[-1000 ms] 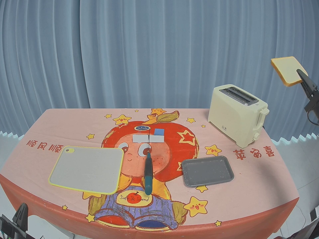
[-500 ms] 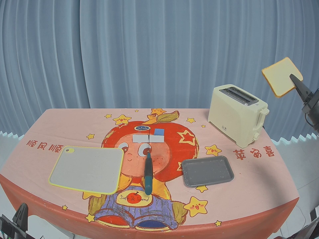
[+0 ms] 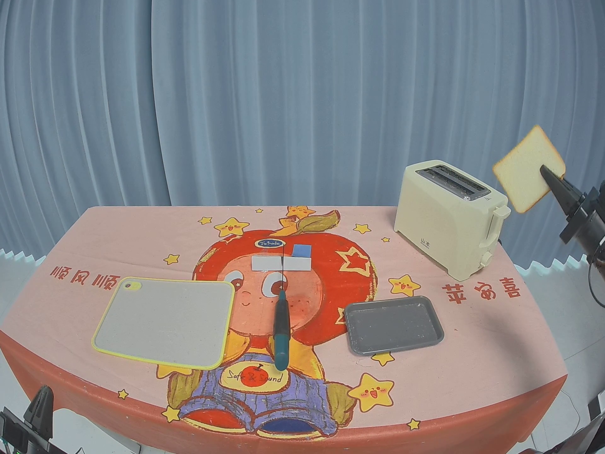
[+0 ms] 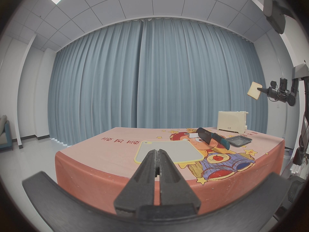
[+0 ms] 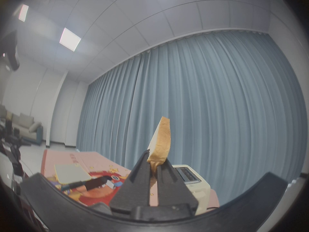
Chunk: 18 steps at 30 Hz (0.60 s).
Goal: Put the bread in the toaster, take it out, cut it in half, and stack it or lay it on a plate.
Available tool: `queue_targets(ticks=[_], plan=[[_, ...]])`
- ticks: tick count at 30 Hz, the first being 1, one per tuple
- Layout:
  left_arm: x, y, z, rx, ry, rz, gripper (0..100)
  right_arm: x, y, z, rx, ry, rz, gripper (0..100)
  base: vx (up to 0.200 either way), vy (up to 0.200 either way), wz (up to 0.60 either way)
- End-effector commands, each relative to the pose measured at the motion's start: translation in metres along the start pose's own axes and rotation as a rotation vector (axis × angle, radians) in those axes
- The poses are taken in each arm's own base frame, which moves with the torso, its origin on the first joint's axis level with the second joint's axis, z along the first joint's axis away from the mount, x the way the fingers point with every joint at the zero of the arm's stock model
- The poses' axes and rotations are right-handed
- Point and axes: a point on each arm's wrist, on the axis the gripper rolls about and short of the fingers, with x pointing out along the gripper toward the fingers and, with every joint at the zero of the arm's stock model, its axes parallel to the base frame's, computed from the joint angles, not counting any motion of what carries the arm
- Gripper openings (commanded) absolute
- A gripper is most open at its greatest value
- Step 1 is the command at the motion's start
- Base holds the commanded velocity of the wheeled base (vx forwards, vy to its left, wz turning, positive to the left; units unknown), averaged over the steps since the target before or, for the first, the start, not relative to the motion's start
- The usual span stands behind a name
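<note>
Tan bread slice [image 3: 528,168] between tips of R claw [image 3: 544,171], high beside toaster [image 3: 450,215]

I count one slice of bread [image 3: 528,168], one toaster [image 3: 450,215] with two slots in its top, one cutting board [image 3: 165,321], one knife [image 3: 281,332] and one grey tray [image 3: 392,325]. I also make out two small flat tags: one white tag [image 3: 272,263] and one blue tag [image 3: 302,251].

Table [image 3: 479,354] — toaster [image 3: 450,217], tray [image 3: 394,325], knife [image 3: 282,326], cutting board [image 3: 165,321]
</note>
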Motion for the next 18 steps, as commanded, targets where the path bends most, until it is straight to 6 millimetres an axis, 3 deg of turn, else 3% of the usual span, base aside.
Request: queue_targets(ticks=[1,11,18], plan=[[0.0,0.0,-0.005,0.0,0.0,0.001,0,-0.007,0.001,-0.019,-0.034,0.078,-0.002,0,0.0,0.0,0.0],[0.0,0.0,-0.005,0.0,0.002,0.001,0,-0.009,-0.009,-0.027,-0.064,0.11,-0.044,0,0.0,0.0,0.0],[0.0,0.0,-0.005,0.0,0.002,0.001,0,-0.016,-0.003,-0.034,-0.051,0.12,-0.034,0,0.0,0.0,0.0]])
